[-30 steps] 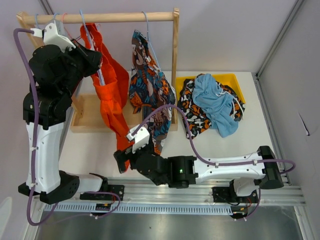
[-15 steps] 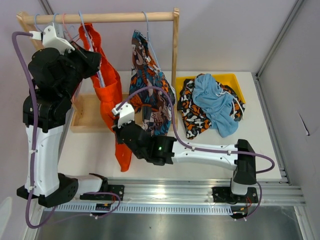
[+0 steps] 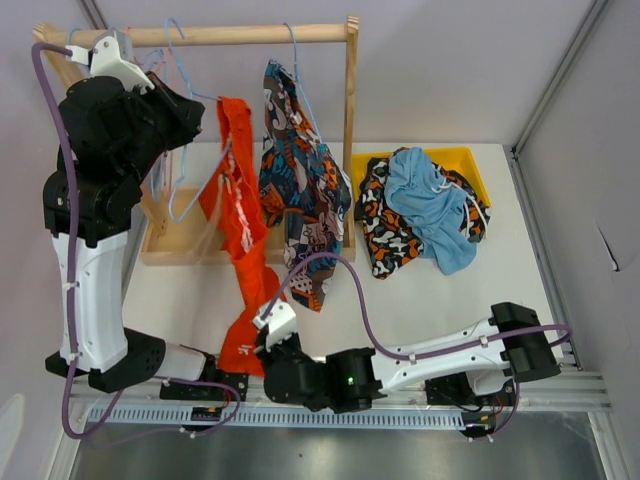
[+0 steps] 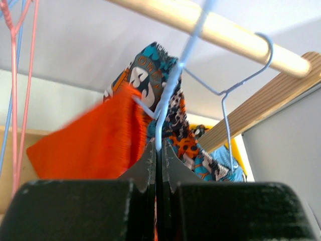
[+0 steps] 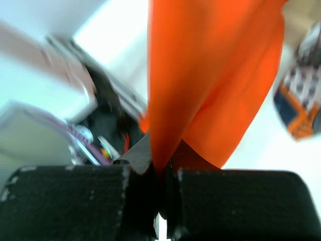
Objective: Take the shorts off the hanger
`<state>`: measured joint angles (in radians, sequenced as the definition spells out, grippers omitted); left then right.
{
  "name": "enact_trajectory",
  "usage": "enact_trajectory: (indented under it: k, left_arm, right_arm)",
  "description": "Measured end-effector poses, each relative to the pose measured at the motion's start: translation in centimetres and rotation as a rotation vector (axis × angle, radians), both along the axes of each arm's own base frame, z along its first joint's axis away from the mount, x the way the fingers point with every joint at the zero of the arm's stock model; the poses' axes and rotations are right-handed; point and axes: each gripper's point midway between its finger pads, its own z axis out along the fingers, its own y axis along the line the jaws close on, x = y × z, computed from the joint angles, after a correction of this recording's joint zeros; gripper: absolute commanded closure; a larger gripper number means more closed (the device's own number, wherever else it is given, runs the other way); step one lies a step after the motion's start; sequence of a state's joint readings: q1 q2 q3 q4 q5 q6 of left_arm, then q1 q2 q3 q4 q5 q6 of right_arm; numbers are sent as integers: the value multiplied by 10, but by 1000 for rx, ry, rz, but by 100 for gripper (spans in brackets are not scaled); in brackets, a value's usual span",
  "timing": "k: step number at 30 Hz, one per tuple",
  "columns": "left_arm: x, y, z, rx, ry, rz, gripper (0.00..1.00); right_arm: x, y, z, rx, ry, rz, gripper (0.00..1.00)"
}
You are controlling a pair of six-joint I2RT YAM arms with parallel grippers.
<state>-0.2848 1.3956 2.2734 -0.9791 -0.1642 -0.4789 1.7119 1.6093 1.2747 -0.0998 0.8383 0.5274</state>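
Observation:
The plain red-orange shorts [image 3: 237, 190] are stretched in a long strip from beside the rack rod down toward the table's near edge. My right gripper [image 3: 258, 350] is shut on their lower end, and the orange fabric [image 5: 200, 75] runs up out of its jaws [image 5: 161, 163]. My left gripper [image 3: 190, 108] is high at the rack's left end, shut on the light blue wire hanger [image 4: 165, 95], with the orange shorts [image 4: 90, 143] just right of its fingers [image 4: 158, 149]. The blue-orange-white patterned shorts [image 3: 295, 170] hang on another hanger from the rod.
The wooden rod [image 3: 250, 35] spans the rack, whose right post [image 3: 350, 130] and base tray [image 3: 175, 245] sit behind the shorts. Spare pink and blue hangers [image 4: 17, 75] hang at the rod's left. A yellow bin [image 3: 470, 158] holds camouflage shorts [image 3: 385, 225] and light blue shorts [image 3: 435, 200].
My right gripper shut on the red-orange shorts and pulled their lower end down toward the near edge, stretching them. The left gripper stayed shut on the hanger, barely moving.

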Motion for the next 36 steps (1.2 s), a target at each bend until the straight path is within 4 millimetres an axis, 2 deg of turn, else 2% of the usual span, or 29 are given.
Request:
enact_trajectory:
  k: [2,5,9,11,13,17,19,20,21,23,25,27,29,31,33,34,36]
  left_arm:
    - [-2,0,-5,6,22,-9,100]
    - [-5,-5,-13,10,53,-35,100]
    - [-8,-13,-16,-21,61,-80,100]
    - [-13,-20,-28,-49,73,-118,100]
    - [-30,-24,-51,-70,118,-153,100]
    - [-72,-22,-90,-97,186,-193,100]
    - [-95,-17,-96,-105,191,-201,100]
    - [-105,-15,-96,-108,184,-203,100]
    - [-113,-13,-92,-111,167,-205,100]
    - [-130,-7,-86,-113,146,-204,100]
    - [-146,-1,-68,-117,104,-199,100]
    - [-156,5,-45,-120,39,-191,100]
    - [-162,11,-30,-119,-8,-171,100]
    - [-161,14,-29,-116,-16,-152,100]
    - [-154,15,-37,-107,4,-137,100]
    - [-149,14,-45,-100,25,-134,100]
    - [-138,11,-63,-90,72,-130,100]
  right_arm:
    - [-9,-9,-18,-33,10,-9,100]
    - [-6,-20,-34,-72,10,-45,100]
    - [11,-21,-32,-87,-7,-65,100]
    - [26,-19,-24,-102,-26,-66,100]
    - [54,-14,-3,-105,-54,-76,100]
    - [132,-4,77,-17,-119,-143,100]
    - [174,-12,119,44,-149,-193,100]
    - [193,-20,133,62,-163,-219,100]
    - [207,-28,143,78,-173,-248,100]
    - [215,-41,146,90,-177,-268,100]
    - [199,-51,127,69,-153,-239,100]
    - [166,-59,95,32,-123,-192,100]
    - [122,-66,67,-16,-106,-118,100]
    - [68,-76,44,-64,-111,-18,100]
    - [18,-89,39,-95,-119,99,100]
    - [7,-97,42,-97,-121,124,100]
    - [-5,-125,64,-74,-129,146,100]
